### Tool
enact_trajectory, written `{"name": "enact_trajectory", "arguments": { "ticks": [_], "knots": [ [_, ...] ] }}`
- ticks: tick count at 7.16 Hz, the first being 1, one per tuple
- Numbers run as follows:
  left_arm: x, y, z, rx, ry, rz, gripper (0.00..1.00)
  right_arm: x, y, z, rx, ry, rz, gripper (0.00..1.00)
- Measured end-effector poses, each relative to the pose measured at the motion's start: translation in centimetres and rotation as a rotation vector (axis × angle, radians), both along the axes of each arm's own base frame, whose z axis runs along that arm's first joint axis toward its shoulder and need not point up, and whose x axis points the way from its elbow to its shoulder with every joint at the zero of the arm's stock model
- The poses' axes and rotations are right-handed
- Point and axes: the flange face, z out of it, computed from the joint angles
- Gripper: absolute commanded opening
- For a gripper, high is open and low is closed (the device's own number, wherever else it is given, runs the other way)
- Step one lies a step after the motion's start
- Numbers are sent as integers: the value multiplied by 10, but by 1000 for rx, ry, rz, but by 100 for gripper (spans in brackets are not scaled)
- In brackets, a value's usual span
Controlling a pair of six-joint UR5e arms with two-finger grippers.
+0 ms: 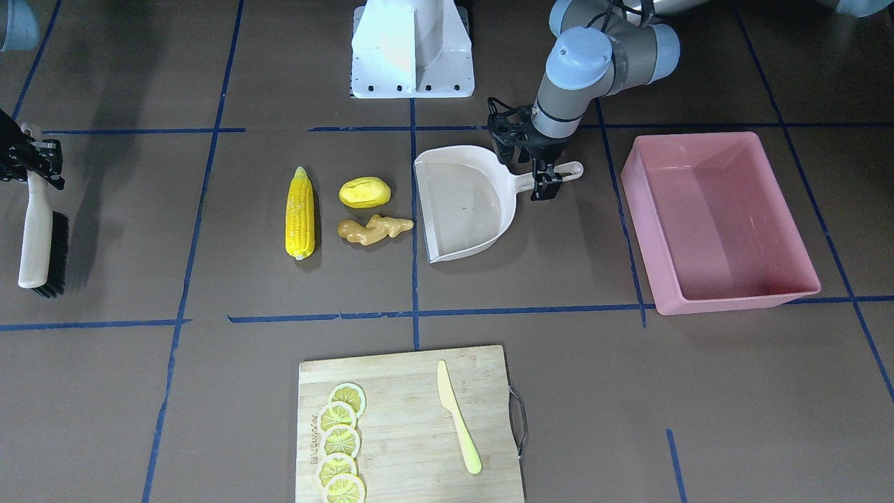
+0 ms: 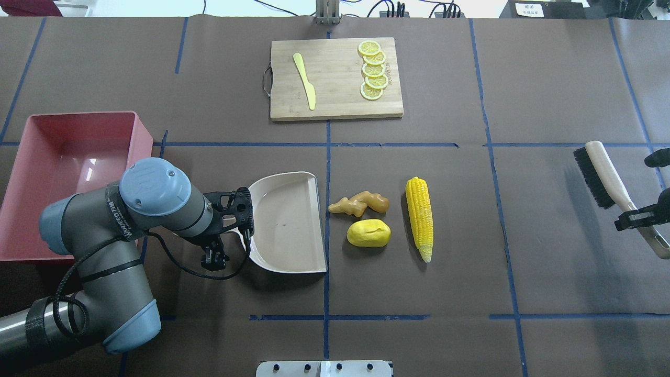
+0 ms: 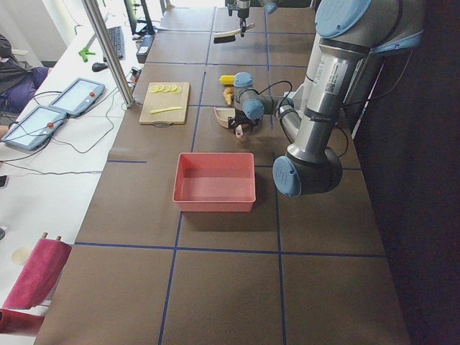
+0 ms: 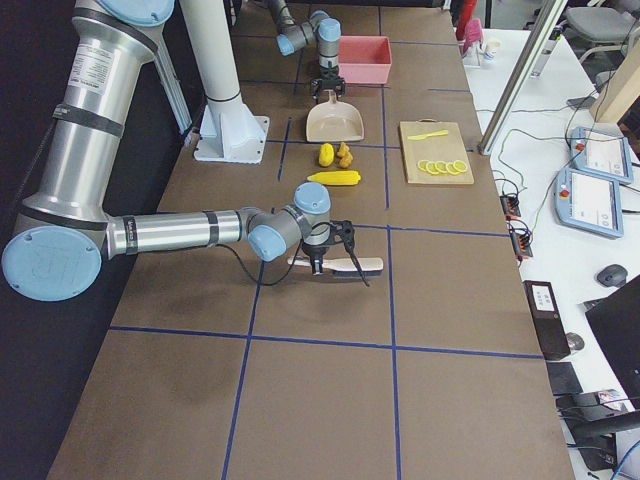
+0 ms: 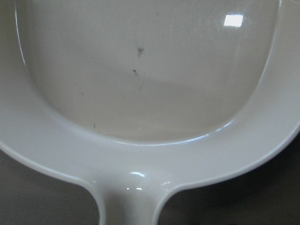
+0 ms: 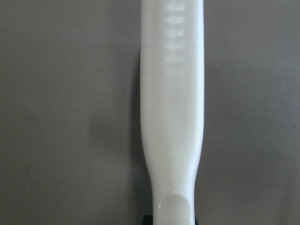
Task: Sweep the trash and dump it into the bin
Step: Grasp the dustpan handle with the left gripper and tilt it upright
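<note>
Since nothing is swept yet, nearest at lower left: left end effector [image 2: 234,229], still closing on the handle of the beige plastic dustpan [image 2: 285,225], whose mouth faces the trash. Centre, on the table [image 2: 471,288]: yellow oval potato lump [image 2: 369,233], long yellow corn cob [image 2: 420,217], tan knobbly ginger root [image 2: 359,204]. Right edge: right end effector [image 2: 636,215] grasping the white-handled black-bristled brush [image 2: 602,173]. Left: large pink rectangular plastic bin [image 2: 142,136], near the dustpan for dumping.

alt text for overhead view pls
The left gripper is closing on the handle of an empty dustpan, mouth facing ginger, a potato and corn. The right gripper holds a brush at far right; pink bin far left, cutting board beyond.
</note>
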Motion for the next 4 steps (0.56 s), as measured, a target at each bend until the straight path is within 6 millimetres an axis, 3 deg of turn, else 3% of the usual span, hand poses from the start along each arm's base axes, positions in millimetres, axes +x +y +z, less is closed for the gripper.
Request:
{"name": "enact_trajectory", "arguments": {
  "ticks": [1, 2, 4],
  "knots": [
    [0, -1, 0, 2, -3, -1, 16, 0, 0, 0, -1, 0, 0, 0],
    [-2, -4, 0, 13, -4, 4, 9, 0, 0, 0, -1, -1, 0, 0],
    [-11, -16, -2, 73, -3, 36, 5, -1, -1, 0, 0, -2, 0, 0]
  ]
}}
